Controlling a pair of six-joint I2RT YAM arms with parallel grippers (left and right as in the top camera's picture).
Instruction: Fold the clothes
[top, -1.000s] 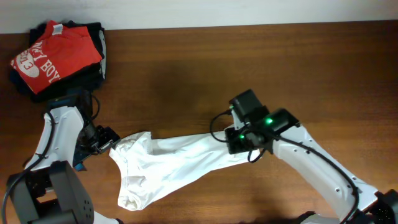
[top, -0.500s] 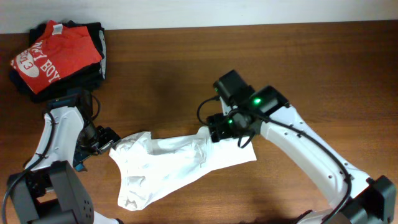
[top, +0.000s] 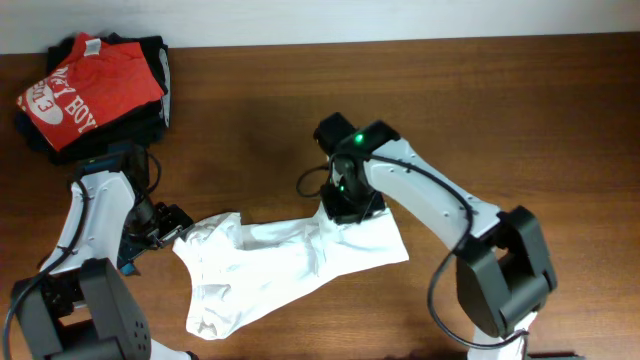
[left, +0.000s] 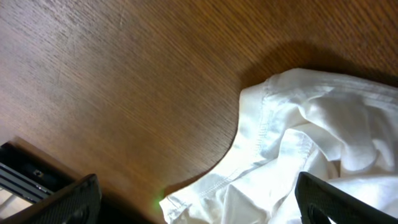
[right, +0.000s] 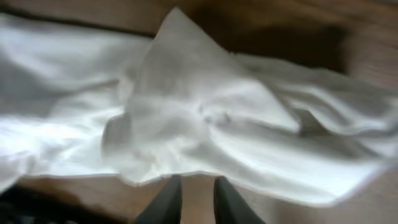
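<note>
Overhead only: clothes plus red T-shirt

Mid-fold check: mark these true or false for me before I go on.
1. The white shirt is neatly folded. False: it lies crumpled and stretched out.
2. The red shirt lies on the dark pile. True.
3. The left gripper has its fingers wide apart at the white shirt's edge. True.
4. The right gripper is over the red shirt. False: it is at the white shirt's right end.
</note>
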